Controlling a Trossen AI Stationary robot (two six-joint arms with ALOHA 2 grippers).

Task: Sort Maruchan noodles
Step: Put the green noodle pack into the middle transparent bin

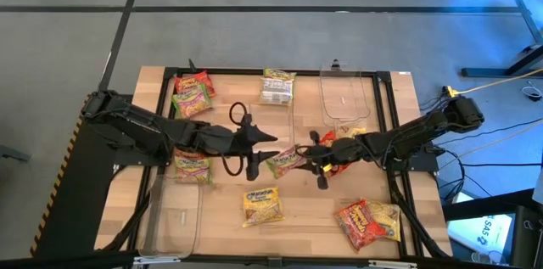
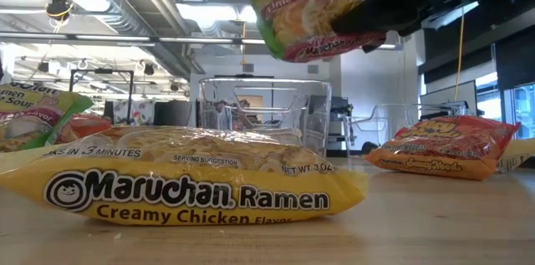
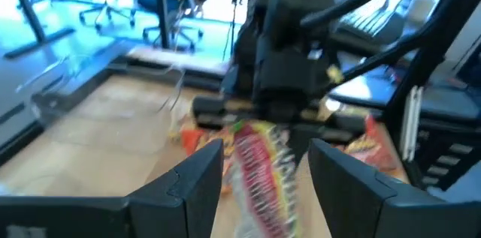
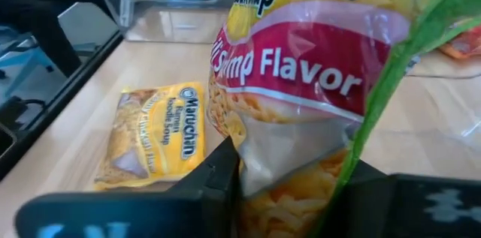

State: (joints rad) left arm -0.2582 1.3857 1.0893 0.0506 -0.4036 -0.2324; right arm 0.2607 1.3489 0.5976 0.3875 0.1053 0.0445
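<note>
Above bench centre, lime-shrimp packet [image 1: 284, 163] pinched by right gripper [image 1: 312, 160]; left gripper [image 1: 263, 145] spread, empty; bins [image 1: 344, 99] unfilled, sorting barely begun.

Held packet [image 4: 301, 95]: green and yellow, red band with white "Flavor" lettering. Centre-bottom packet [image 1: 262, 205]: yellow, black "Maruchan Ramen" logo. Lower-right packets [image 1: 366, 222]: one red-orange with yellow print, one yellow. Upper-left packets [image 1: 193, 92]: green and red. Top-centre packet [image 1: 277, 87]: yellow-green with pale back panel. Bins [image 1: 345, 95]: clear. Table [image 1: 225, 222]: light wood, black frame. Grippers [image 1: 318, 165]: black.
</note>
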